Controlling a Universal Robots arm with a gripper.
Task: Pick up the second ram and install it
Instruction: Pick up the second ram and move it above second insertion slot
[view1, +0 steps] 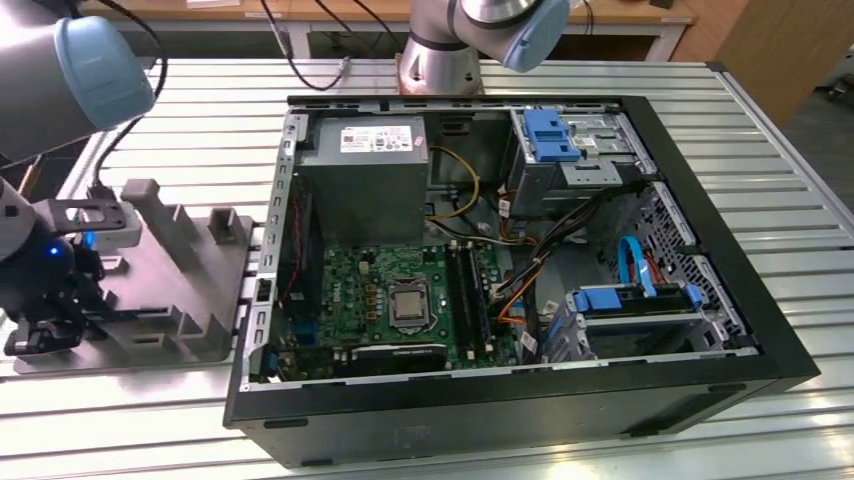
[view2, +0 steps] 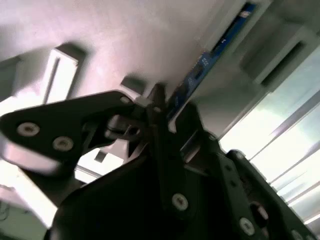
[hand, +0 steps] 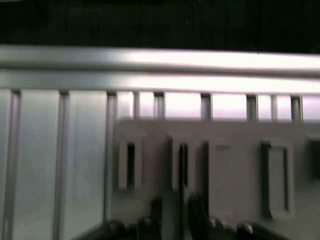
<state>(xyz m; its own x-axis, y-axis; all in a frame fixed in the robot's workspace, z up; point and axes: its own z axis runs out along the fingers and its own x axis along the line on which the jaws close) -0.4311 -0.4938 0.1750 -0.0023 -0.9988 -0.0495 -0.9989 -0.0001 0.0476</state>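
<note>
Gripper (view2: 167, 107) at the second ram (view2: 200, 65) in the gray holder (view2: 125, 40)
Best to pull it straight up, slowly; I cannot tell if the gripper holds it

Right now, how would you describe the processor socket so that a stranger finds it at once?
Look inside the open black computer case on the slatted table. On its green motherboard sits the processor socket: the only square silver frame, while its neighbours, the memory slots, are long, narrow and black.
</note>
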